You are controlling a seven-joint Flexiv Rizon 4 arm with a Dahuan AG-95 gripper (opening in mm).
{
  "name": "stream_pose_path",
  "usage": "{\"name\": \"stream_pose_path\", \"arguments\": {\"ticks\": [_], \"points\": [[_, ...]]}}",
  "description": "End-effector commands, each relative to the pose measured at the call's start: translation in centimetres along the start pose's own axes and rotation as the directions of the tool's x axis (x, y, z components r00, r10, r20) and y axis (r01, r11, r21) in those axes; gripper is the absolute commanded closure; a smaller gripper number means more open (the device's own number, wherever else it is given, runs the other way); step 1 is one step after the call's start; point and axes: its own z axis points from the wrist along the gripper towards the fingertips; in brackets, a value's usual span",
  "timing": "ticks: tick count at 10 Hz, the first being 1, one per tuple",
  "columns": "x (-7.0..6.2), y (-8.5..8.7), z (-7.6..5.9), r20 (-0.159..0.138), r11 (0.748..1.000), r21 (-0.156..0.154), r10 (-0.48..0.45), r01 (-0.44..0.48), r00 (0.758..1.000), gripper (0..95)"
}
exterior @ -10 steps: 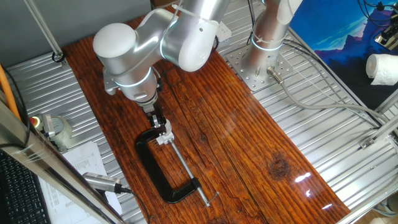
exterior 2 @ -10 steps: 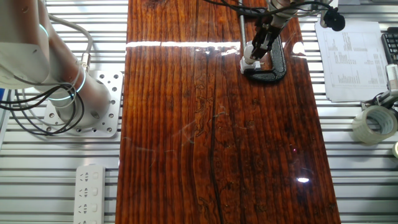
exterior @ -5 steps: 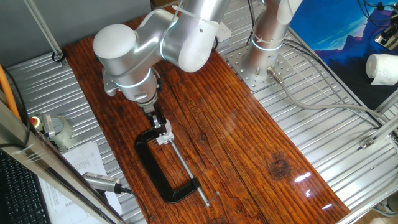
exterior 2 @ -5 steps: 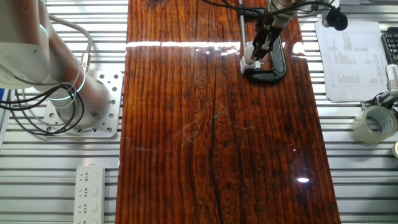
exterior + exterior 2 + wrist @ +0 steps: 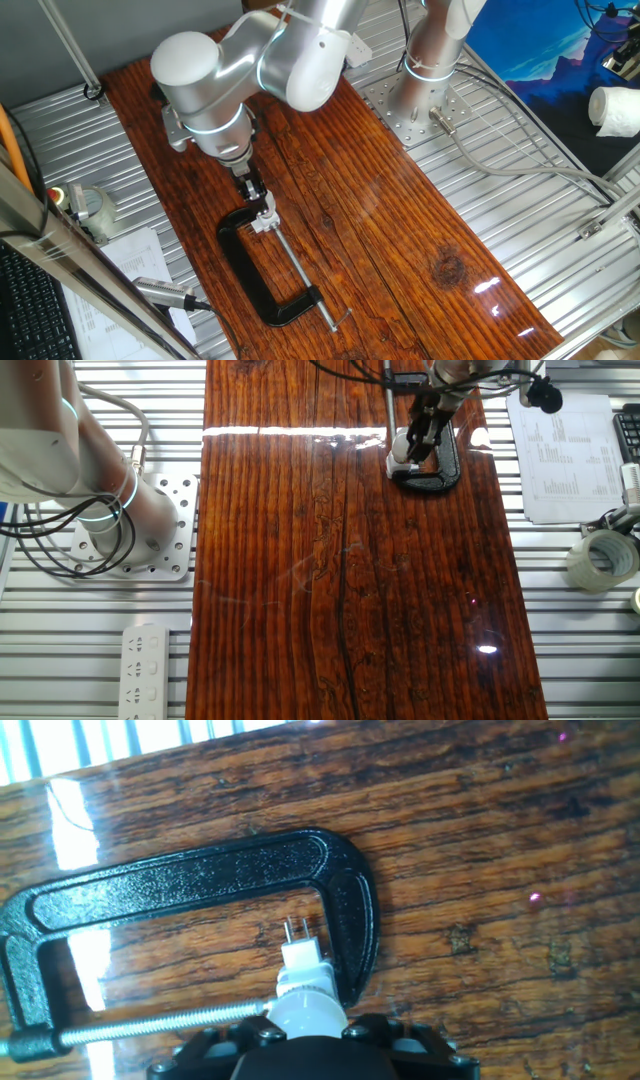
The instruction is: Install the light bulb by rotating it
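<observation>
The light bulb (image 5: 306,1012) shows its rounded pale head at the bottom of the hand view. It sits on top of a small white socket block (image 5: 302,961) with two metal pins. My gripper (image 5: 308,1032) is shut on the bulb, one black finger on each side. The socket block (image 5: 266,223) is held in a big black C-clamp (image 5: 200,880) lying on the wooden table. In the fixed views the gripper (image 5: 259,198) (image 5: 414,438) points down at the socket block (image 5: 399,459) inside the clamp (image 5: 252,280) (image 5: 432,472). The bulb itself shows there beside the fingers.
The clamp's long screw (image 5: 305,282) runs along the wood toward the front. A tape roll (image 5: 600,558), a paper sheet (image 5: 565,460) and a metal tool (image 5: 165,292) lie off the table's edge. The arm's base (image 5: 130,525) and a power strip (image 5: 145,670) stand on the other side.
The wrist has turned a little about the bulb's axis, with the gripper still at the socket. The clamp and socket block have not moved.
</observation>
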Motion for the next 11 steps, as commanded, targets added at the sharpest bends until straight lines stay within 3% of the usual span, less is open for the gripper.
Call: {"name": "stream_pose_path", "arguments": {"ticks": [1, 4, 5, 6, 7, 9, 11], "points": [[0.0, 0.1, 0.0, -0.005, 1.0, 0.003, -0.011, 0.011, 1.0, 19.0], [0.0, 0.1, 0.0, -0.006, 0.995, 0.016, -0.099, 0.099, 0.995, 19.0], [-0.1, 0.1, 0.0, -0.007, 0.984, 0.023, -0.175, 0.175, 0.985, 19.0], [-0.1, 0.4, -0.3, -0.002, 0.968, 0.024, -0.249, 0.249, 0.968, 0.0], [-0.1, 0.8, -0.5, 0.0, 0.957, 0.024, -0.29, 0.29, 0.957, 0.0], [-0.1, 1.3, -0.6, 0.004, 0.912, 0.029, -0.41, 0.409, 0.912, 0.0], [-0.1, 1.9, -0.4, 0.019, 0.804, 0.062, -0.594, 0.592, 0.804, 0.0]]}}
